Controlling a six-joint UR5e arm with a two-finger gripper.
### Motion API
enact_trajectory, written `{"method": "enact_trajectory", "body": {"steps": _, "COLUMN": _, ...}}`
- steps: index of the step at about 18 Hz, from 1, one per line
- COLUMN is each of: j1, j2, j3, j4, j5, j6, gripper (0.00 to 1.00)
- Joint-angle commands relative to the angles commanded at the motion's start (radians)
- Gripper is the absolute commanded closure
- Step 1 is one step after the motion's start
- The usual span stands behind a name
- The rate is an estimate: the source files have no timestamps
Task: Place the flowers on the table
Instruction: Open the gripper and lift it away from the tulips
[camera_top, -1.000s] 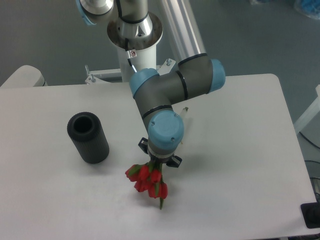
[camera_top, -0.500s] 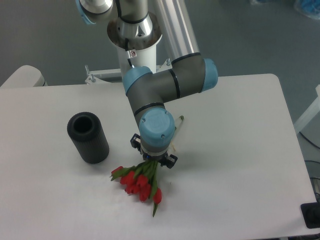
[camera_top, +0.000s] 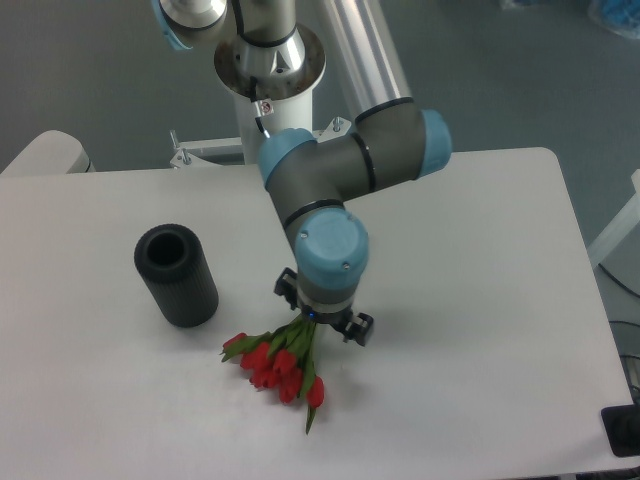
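Observation:
The flowers (camera_top: 277, 362), a small bunch of red buds on green stems, lie on the white table (camera_top: 480, 250) near its front middle. The buds point to the lower left and the stem ends run up under the wrist. My gripper (camera_top: 322, 316) points straight down right above the middle of the bunch. Its jaws stand spread on either side of the stems, so it looks open. The blue wrist hides the fingertips and the upper part of the stems.
A black ribbed cylinder (camera_top: 177, 275) stands upright on the left part of the table, a hand's width from the buds. The arm's base column (camera_top: 268, 60) rises behind the table's far edge.
The flowers went from hanging in the gripper to lying spread on the table. In the last half second they stayed put while the gripper rose a little and its jaws widened.

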Motion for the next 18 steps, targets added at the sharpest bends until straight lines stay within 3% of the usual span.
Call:
{"method": "enact_trajectory", "body": {"steps": 2, "j1": 0.031, "j2": -0.002, "j3": 0.015, "j4": 0.0, "j5": 0.005, "j6": 0.132, "gripper": 0.0}}
{"method": "enact_trajectory", "body": {"steps": 10, "j1": 0.137, "j2": -0.023, "j3": 0.11, "j4": -0.017, "j5": 0.009, "j6": 0.379, "gripper": 0.0}}
{"method": "enact_trajectory", "body": {"steps": 13, "j1": 0.17, "j2": -0.025, "j3": 0.111, "j4": -0.021, "j5": 0.005, "j6": 0.453, "gripper": 0.0}}
{"method": "enact_trajectory", "body": {"steps": 18, "j1": 0.175, "j2": -0.025, "j3": 0.095, "j4": -0.026, "j5": 0.005, "j6": 0.464, "gripper": 0.0}}
